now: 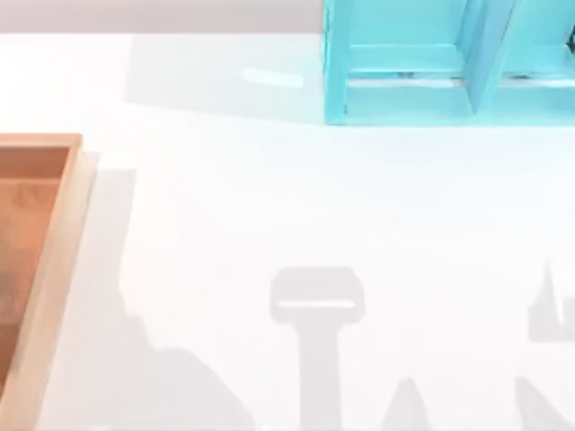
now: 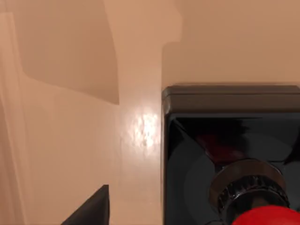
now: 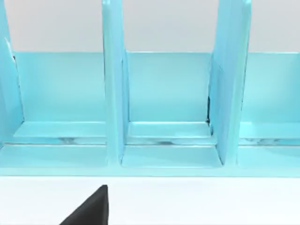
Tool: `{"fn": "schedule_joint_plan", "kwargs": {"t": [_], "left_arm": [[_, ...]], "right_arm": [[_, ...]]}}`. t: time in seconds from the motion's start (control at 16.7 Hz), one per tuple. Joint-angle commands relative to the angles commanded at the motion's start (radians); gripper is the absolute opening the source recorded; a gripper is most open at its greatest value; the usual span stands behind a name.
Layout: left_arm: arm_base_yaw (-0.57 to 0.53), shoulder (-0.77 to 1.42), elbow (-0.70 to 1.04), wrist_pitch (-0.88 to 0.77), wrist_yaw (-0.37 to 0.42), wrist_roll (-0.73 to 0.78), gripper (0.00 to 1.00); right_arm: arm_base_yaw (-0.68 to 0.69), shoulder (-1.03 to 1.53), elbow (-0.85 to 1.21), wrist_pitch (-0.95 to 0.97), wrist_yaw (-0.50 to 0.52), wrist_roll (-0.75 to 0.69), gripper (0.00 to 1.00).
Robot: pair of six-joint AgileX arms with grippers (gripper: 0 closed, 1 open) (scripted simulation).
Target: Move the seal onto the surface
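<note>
- Surface (image 1: 296, 206) — white tabletop across the top view, bare in the middle, with grey arm shadows along its near edge.
- Shelf (image 1: 422, 63) — light blue, at the far edge right of centre; upright dividers split it into open bays. The right wrist view faces those bays head-on, with a strip of white tabletop in front of them.
- Tray (image 1: 49, 269) — orange-brown wood, raised rim, at the left edge of the table.
- Seal (image 2: 229, 154) — in the left wrist view, seen from above on a tan wooden floor. Black square base sits flat; red knob (image 2: 265, 218) points up toward the camera, so the long axis is upright.
- Left gripper — one dark fingertip (image 2: 91, 211) in the left wrist view, apart from the seal, touching nothing visible. Cannot tell how wide it is open.
- Right gripper — one dark fingertip (image 3: 91, 208) over the white strip before the shelf. Opening: cannot tell.
</note>
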Motion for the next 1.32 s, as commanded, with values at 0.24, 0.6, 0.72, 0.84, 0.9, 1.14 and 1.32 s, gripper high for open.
{"fn": "schedule_joint_plan", "kwargs": {"t": [0.24, 0.6, 0.72, 0.84, 0.9, 1.14, 1.32], "left_arm": [[0.0, 0.0, 0.0, 0.0, 0.0, 0.0, 0.62], [0.0, 0.0, 0.0, 0.0, 0.0, 0.0, 0.17], [0.0, 0.0, 0.0, 0.0, 0.0, 0.0, 0.02], [0.0, 0.0, 0.0, 0.0, 0.0, 0.0, 0.0], [0.0, 0.0, 0.0, 0.0, 0.0, 0.0, 0.0], [0.0, 0.0, 0.0, 0.0, 0.0, 0.0, 0.0], [-0.004, -0.001, 0.003, -0.003, 0.0, -0.001, 0.0]], "right_arm": [[0.0, 0.0, 0.0, 0.0, 0.0, 0.0, 1.0], [0.0, 0.0, 0.0, 0.0, 0.0, 0.0, 1.0], [0.0, 0.0, 0.0, 0.0, 0.0, 0.0, 1.0], [0.0, 0.0, 0.0, 0.0, 0.0, 0.0, 1.0], [0.0, 0.0, 0.0, 0.0, 0.0, 0.0, 1.0], [0.0, 0.0, 0.0, 0.0, 0.0, 0.0, 1.0], [0.0, 0.0, 0.0, 0.0, 0.0, 0.0, 1.0]]}}
